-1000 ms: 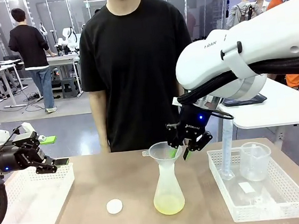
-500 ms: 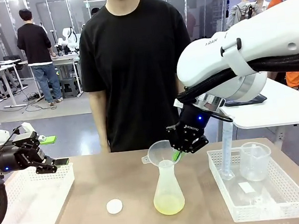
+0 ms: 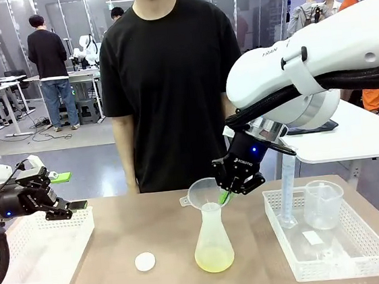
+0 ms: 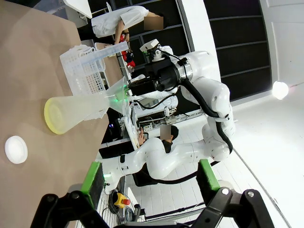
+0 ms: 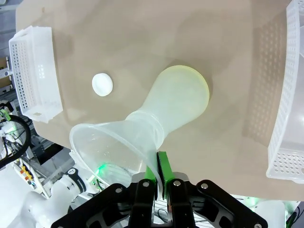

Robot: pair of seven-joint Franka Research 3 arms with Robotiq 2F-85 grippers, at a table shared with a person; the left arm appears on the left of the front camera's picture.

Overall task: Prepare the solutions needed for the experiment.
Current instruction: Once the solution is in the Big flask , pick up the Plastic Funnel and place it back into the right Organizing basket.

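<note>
- Front view: the right pincer (image 3: 225, 194), whose jaws stood apart around the funnel (image 3: 201, 191) a second ago, is now closed onto the funnel's near rim.
- The funnel has tipped a little toward the left arm's side since then, while its stem still sits in the neck of the conical flask (image 3: 213, 233). I judge that pouring is over and the funnel is about to be lifted out.
- The solution (image 3: 215, 259) lies as a shallow pale yellow-green layer in the flask's base on the counter (image 3: 164, 226), directly below the right pincer and apart from it.
- The left pincer (image 3: 70, 190) hovers wide and empty over the left basket (image 3: 82, 218), well apart from the flask.
- A white cap (image 3: 145, 261) lies on the counter just beside the flask.
- Left wrist view: the left pincer (image 4: 149, 178) shows both green pads spread wide with nothing between them. The solution (image 4: 51, 116) tints the flask's base far ahead of it.
- Right wrist view: the right pincer (image 5: 156, 164) has its green pads pressed together on the funnel (image 5: 109, 147) rim. The solution (image 5: 187, 76) glows yellow-green in the flask base beyond the funnel, past the fingertips.
</note>
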